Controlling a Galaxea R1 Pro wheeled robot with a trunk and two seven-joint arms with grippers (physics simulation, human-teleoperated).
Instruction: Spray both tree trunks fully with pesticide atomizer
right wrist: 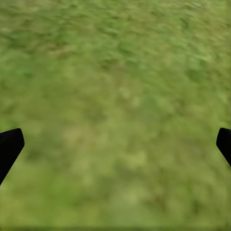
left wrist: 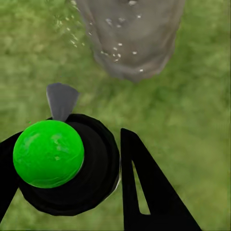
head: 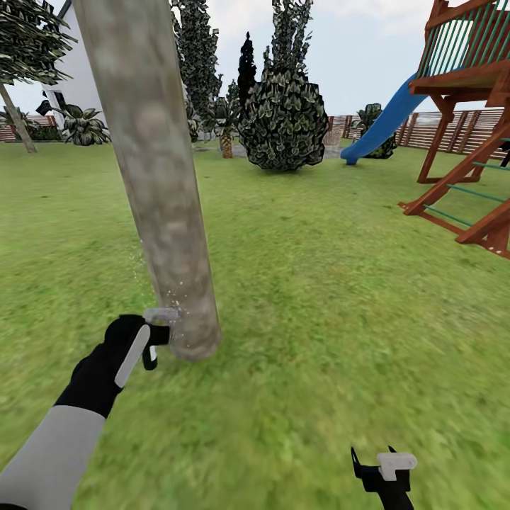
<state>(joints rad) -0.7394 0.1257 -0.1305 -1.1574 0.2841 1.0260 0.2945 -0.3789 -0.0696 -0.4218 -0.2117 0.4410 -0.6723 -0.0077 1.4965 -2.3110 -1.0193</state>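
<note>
The near tree trunk (head: 152,177) is a thick, mottled grey-brown column leaning up out of the grass. My left gripper (head: 160,327) is low at its base, shut on the pesticide atomizer (left wrist: 48,154). The atomizer has a black body, a green ball top and a grey nozzle (left wrist: 61,98) pointing at the trunk's foot (left wrist: 130,43). One black finger (left wrist: 144,192) presses its side. White pesticide specks (head: 172,292) float against the lower trunk. A second tree (head: 18,120) stands far off at the left. My right gripper (head: 382,464) hangs open over bare grass (right wrist: 115,96).
A round dark bush (head: 283,117) stands in the middle distance. A wooden play frame (head: 471,142) with a blue slide (head: 382,124) fills the right side. A slatted fence (head: 460,127) runs behind it. Open lawn (head: 319,283) lies between the trunk and the play frame.
</note>
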